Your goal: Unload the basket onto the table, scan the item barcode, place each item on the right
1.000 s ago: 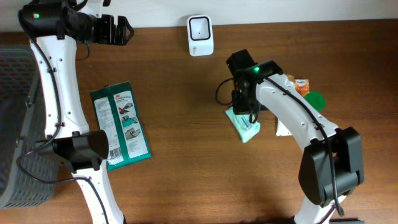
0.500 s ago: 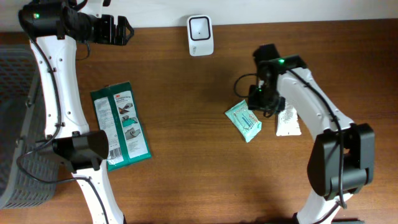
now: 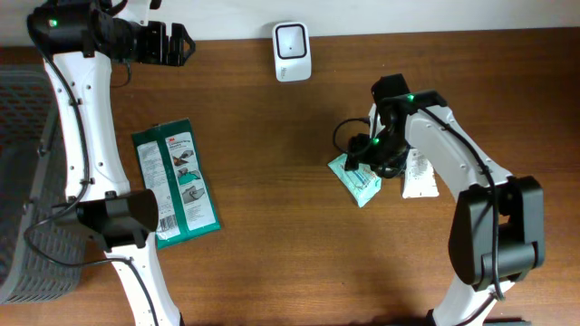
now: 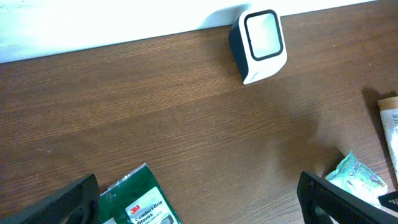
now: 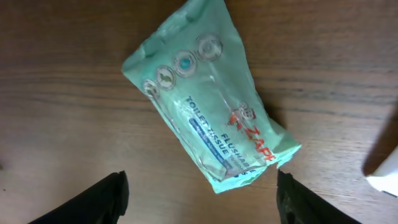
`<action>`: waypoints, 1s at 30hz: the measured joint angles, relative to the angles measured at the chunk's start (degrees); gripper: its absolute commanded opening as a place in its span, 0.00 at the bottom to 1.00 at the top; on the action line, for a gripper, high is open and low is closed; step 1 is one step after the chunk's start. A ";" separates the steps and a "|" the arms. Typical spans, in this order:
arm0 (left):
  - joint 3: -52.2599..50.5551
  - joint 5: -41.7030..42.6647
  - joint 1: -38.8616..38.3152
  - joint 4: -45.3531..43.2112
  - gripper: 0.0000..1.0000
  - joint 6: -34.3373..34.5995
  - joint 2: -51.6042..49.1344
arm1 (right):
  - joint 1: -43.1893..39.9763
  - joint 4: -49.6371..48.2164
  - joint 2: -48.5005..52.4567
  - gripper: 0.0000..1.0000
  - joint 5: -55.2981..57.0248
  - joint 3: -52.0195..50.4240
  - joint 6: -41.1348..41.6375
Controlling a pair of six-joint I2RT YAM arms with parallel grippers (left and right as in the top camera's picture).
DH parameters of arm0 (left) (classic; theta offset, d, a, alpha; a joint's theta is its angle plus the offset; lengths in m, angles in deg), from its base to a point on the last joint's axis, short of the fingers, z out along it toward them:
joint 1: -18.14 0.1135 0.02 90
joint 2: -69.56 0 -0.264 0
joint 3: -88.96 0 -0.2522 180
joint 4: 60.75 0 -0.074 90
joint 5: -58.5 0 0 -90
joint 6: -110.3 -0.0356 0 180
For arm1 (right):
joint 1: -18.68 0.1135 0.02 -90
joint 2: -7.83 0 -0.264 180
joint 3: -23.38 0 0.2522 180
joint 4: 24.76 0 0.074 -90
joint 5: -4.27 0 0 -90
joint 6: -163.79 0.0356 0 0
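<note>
Brown wood of the table (image 3: 272, 226) bears the mint tissue pack (image 5: 211, 99) flat beneath our right gripper (image 5: 200, 190), its fingers (image 5: 106, 199) apart and holding nothing, and we fear a shallow pinch slipping off its slick wrap short of the scanner (image 3: 292, 52).

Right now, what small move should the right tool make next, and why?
Probably lower straight down and close on the mint-green plastic tissue pack: the right tool hangs open above it, holding nothing, and the white box-shaped scanner stands apart.

Mint pack (image 5: 211, 99) reads "TOILET TISSUE"; green pack (image 4: 140, 200) "3M Comfort Grip".
</note>
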State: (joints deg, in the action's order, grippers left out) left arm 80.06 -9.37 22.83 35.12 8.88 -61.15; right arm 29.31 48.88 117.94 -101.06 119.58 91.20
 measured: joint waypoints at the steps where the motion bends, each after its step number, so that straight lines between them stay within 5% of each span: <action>1: 0.00 0.00 0.00 0.00 0.99 0.00 0.00 | 0.00 -0.46 0.00 0.74 -0.20 -0.90 -0.04; 21: 0.00 0.00 0.00 0.00 0.99 0.02 0.00 | -6.67 0.26 0.11 0.78 -2.40 -0.50 -4.37; 30: 0.00 -0.02 0.00 0.00 0.99 0.00 0.00 | -7.50 -7.21 0.11 0.78 -6.12 -6.80 -6.95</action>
State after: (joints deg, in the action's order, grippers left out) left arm 80.06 -9.39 22.83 35.12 8.88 -61.15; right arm 21.82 41.67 118.04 -107.18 112.78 84.25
